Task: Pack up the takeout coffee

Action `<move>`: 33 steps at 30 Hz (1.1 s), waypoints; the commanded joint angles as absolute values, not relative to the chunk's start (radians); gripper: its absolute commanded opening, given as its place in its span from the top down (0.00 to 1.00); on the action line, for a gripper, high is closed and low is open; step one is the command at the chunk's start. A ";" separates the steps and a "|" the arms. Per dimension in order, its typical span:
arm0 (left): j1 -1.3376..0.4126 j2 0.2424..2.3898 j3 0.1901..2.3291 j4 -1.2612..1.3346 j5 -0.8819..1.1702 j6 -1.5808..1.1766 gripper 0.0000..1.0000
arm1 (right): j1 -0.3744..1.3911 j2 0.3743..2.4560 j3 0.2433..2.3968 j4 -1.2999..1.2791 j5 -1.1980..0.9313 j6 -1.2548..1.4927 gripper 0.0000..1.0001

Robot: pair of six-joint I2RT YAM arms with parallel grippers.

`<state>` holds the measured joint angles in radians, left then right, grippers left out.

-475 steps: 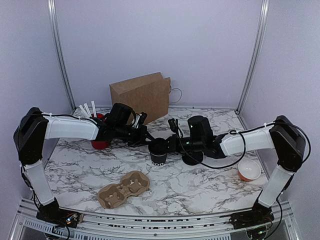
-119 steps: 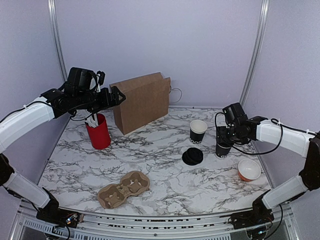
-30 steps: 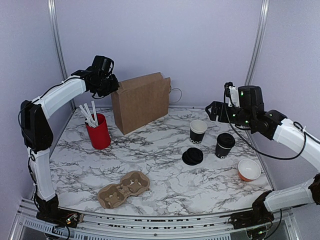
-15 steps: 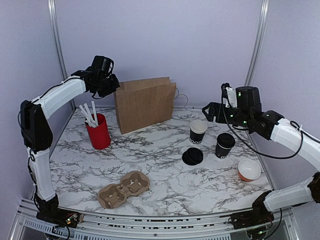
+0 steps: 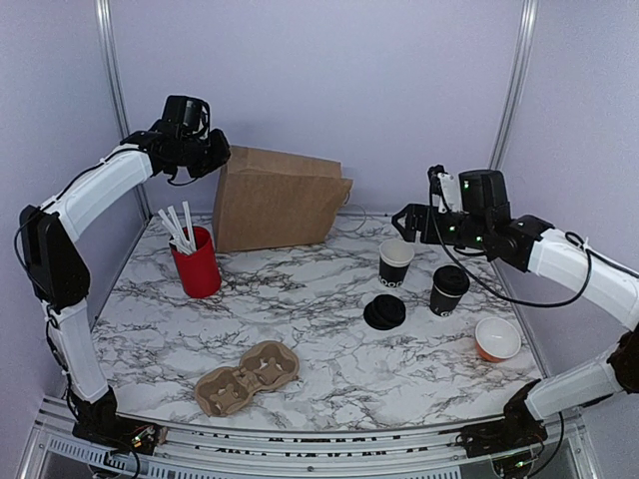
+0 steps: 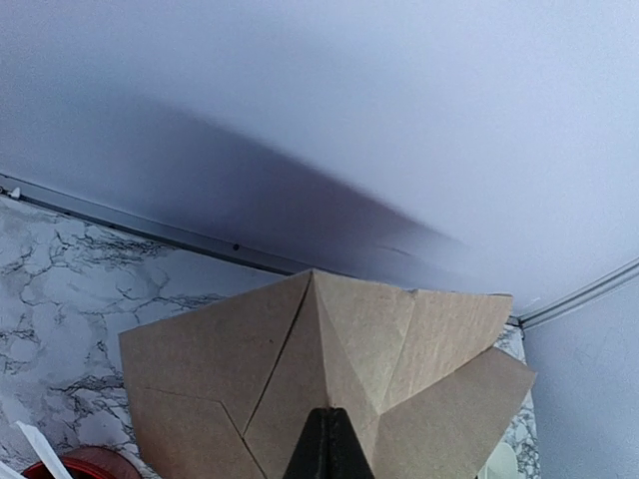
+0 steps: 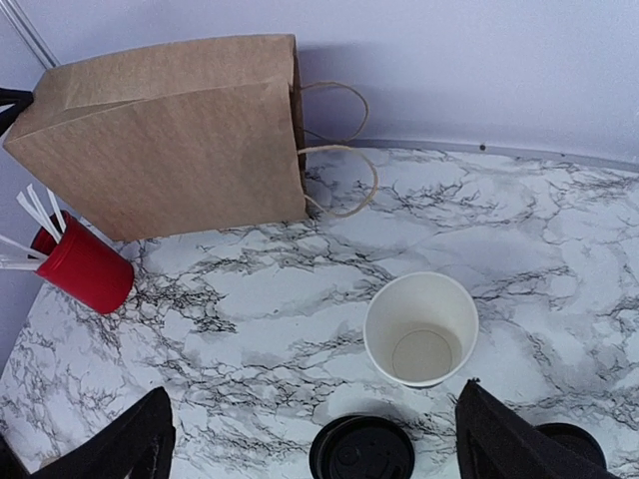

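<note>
Left gripper [image 5: 212, 160] clenched on upper left corner of brown paper bag [image 5: 275, 200], bag tilted, far left. Right gripper [image 5: 407, 222] spread wide, empty, hovering far right. Small black lidded paper cup [image 5: 449, 290] stands right on marble table [image 5: 300, 299], not yet packed; bagging remains.

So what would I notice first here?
Probably the brown paper bag at the back left, tilted, with the left gripper shut on its upper corner. The right gripper hangs open above the right side of the marble table, where a lidded black cup, an open black cup and a loose black lid stand close together.
</note>
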<state>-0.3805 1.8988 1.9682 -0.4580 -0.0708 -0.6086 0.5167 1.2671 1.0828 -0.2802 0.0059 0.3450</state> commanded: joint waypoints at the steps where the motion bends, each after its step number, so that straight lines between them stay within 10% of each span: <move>1: -0.358 1.832 2.030 -0.411 0.065 -0.591 1.00 | 0.481 1.292 1.141 -0.221 -0.065 0.316 0.05; 33: -0.332 1.765 2.140 -0.415 0.351 -0.673 1.00 | 0.408 1.691 1.231 0.109 -0.415 0.121 0.11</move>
<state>-0.3382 1.8076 2.0991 -0.4458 0.3031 -0.6487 0.4160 1.6566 1.1912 0.0757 -0.3855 0.1528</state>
